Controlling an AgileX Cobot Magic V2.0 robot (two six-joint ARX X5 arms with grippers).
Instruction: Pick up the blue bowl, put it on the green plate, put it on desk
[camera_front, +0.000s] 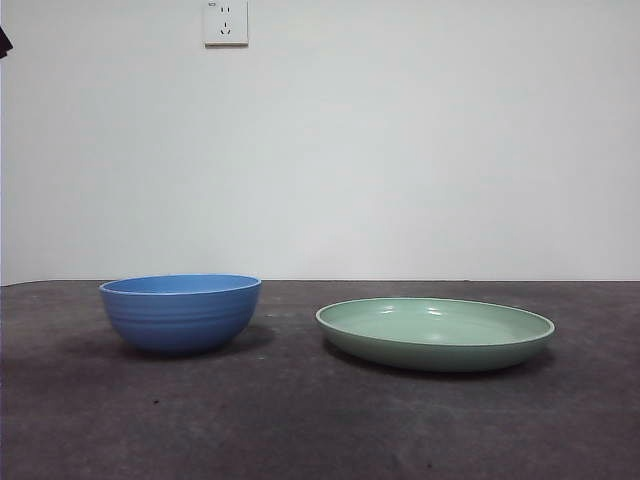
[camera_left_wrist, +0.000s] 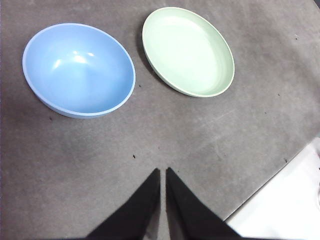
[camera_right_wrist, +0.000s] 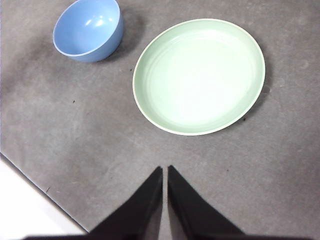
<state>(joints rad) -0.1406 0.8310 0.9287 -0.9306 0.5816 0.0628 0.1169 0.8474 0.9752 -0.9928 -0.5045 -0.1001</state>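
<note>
Front view: a black arm tip (camera_front: 4, 42) at about ten o'clock is cut off by the edge; which arm it is cannot be told. A wall socket (camera_front: 226, 22) at twelve o'clock is cropped. The worktop (camera_front: 320, 420) runs past every edge but the top.

Seen level across the bench (camera_front: 300, 430): bowl (camera_front: 181, 312) at left, plate (camera_front: 435, 333) at right, side by side and apart, a strip of bare surface between them. Both upright and directly on the bench, nothing inside either. Behind them a wall with a socket (camera_front: 226, 22) high up, above and slightly right of the bowl. From the wrist cameras: left gripper (camera_left_wrist: 163, 171) raised above the bench nearer the bowl, right gripper (camera_right_wrist: 165, 169) raised nearer the plate, neither touching anything.
</note>
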